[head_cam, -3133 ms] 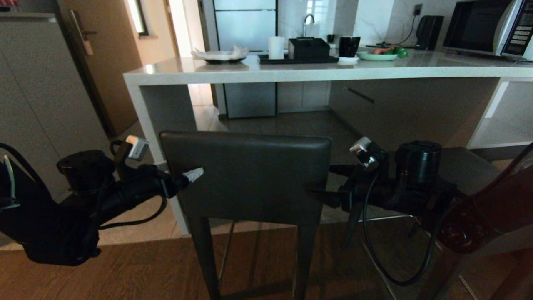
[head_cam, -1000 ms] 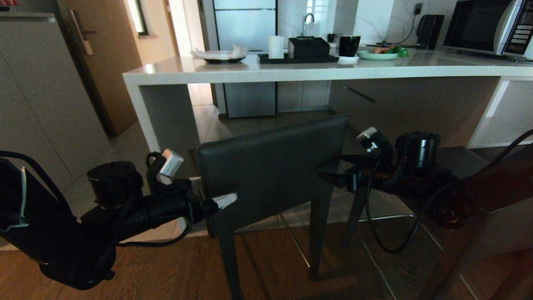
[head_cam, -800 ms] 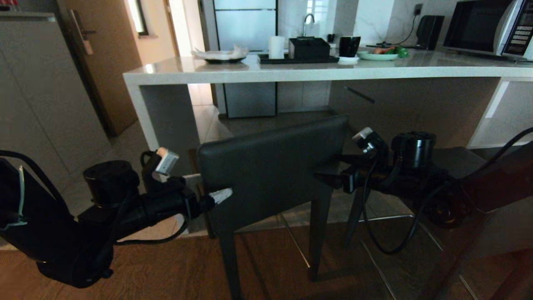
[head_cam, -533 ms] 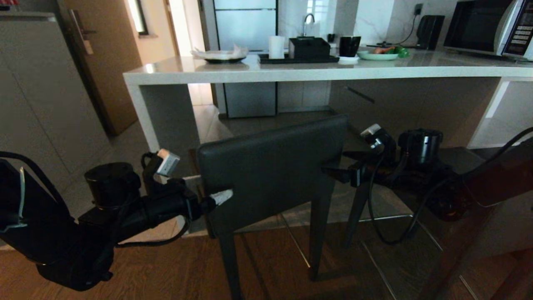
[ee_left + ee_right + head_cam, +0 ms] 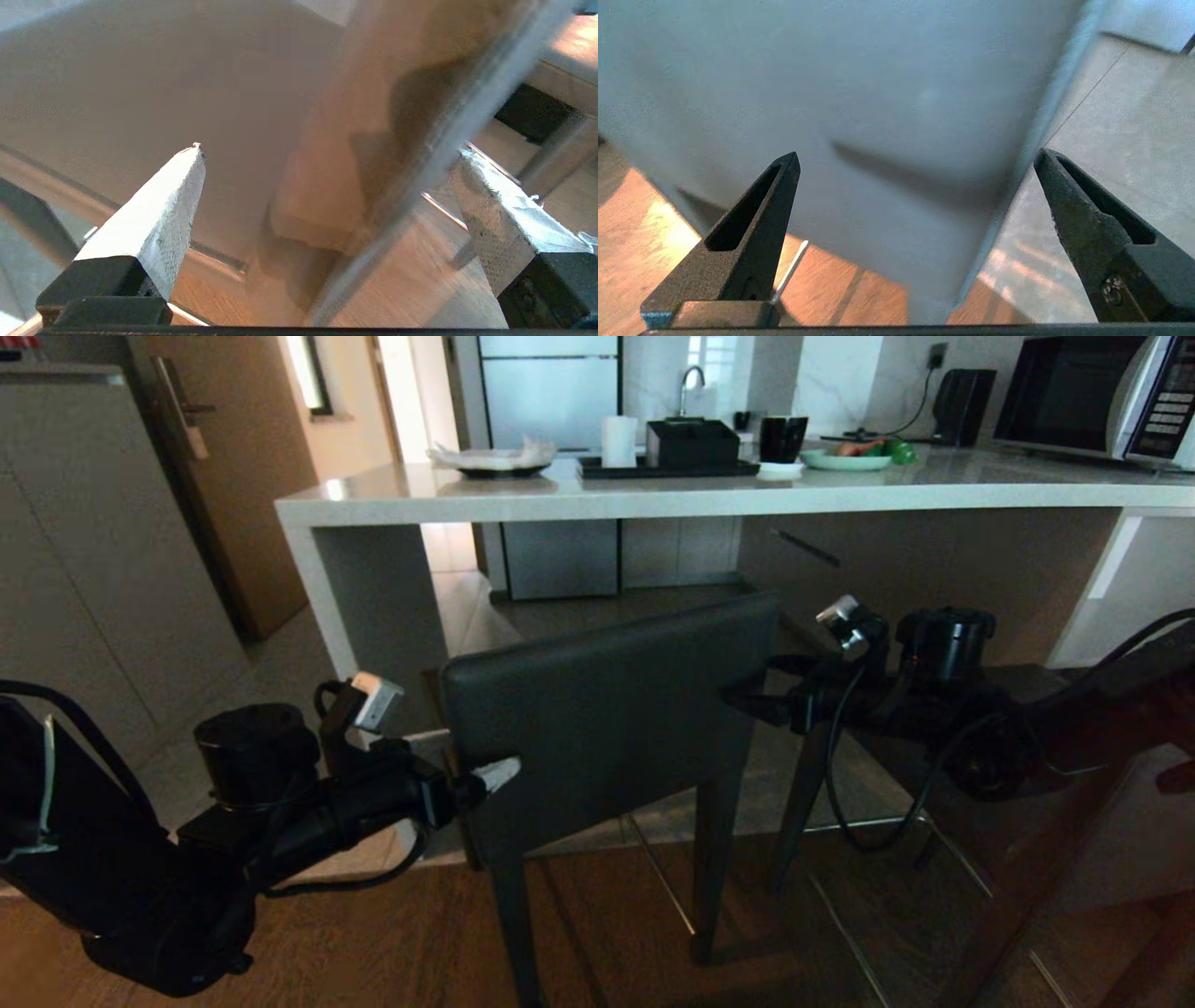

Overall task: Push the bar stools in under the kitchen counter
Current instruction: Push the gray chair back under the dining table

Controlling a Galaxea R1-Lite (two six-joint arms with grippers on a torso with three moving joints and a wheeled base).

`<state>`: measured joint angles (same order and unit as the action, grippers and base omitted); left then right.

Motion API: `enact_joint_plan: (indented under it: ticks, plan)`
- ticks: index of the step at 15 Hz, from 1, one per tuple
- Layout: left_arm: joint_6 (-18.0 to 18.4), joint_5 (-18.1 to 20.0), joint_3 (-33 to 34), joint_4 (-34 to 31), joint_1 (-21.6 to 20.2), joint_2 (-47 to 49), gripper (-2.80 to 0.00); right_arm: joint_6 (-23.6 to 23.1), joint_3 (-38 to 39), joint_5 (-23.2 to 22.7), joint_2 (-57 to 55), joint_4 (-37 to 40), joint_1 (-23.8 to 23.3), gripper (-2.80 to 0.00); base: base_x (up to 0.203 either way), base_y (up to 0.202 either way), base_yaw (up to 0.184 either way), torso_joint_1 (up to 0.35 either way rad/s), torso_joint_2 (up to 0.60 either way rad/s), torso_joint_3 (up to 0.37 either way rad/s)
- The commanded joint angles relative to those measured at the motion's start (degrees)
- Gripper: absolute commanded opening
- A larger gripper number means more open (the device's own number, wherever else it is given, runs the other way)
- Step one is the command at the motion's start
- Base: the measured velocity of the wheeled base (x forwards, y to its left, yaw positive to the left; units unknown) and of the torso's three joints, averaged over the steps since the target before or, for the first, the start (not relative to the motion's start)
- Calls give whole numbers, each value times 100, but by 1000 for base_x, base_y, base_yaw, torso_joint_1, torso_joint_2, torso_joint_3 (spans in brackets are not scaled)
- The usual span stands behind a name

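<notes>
One bar stool [image 5: 607, 709] stands in front of the kitchen counter [image 5: 653, 499], its dark backrest skewed with the right end nearer the counter. My left gripper [image 5: 471, 758] is open and straddles the backrest's left edge; the white fingers [image 5: 154, 224] of that left gripper [image 5: 327, 150] stand wide with the edge [image 5: 420, 154] between them. My right gripper [image 5: 756, 695] is open at the backrest's right edge. In the right wrist view, the right gripper [image 5: 917, 154] faces the grey back panel [image 5: 878, 93]. A second bar stool [image 5: 800, 803] stands to the right, mostly hidden by my right arm.
The counter's slab side panel [image 5: 322, 588] stands just left of the stool. On the counter sit a tray [image 5: 667, 469], a cup [image 5: 782, 439], plates and a microwave [image 5: 1092, 397]. A cabinet wall [image 5: 84, 569] is at the far left. The floor is wood near me and tile under the counter.
Since three seconds ago the stool has swung, its right side toward the counter. Over the last second it has stayed put; my right gripper rose along the right edge, the left barely shifted.
</notes>
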<state>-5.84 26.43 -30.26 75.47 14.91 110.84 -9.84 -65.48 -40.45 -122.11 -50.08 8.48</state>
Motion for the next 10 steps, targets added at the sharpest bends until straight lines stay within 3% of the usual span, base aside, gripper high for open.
enact_joint_plan:
  ticks: [1,3,10]
  plan:
    - [-20,-75,-102,44,3,60,0,-1,-171,-104,-152,-28,89,0,0,0,0,0,0,0]
    - [-54,-355,-316,39,54,203,0,-5,-145,-234,-181,-58,235,0,0,0,0,0,0,0]
    - [-56,-506,-906,29,213,598,0,11,868,-561,100,-798,396,0,0,0,0,0,0,0]
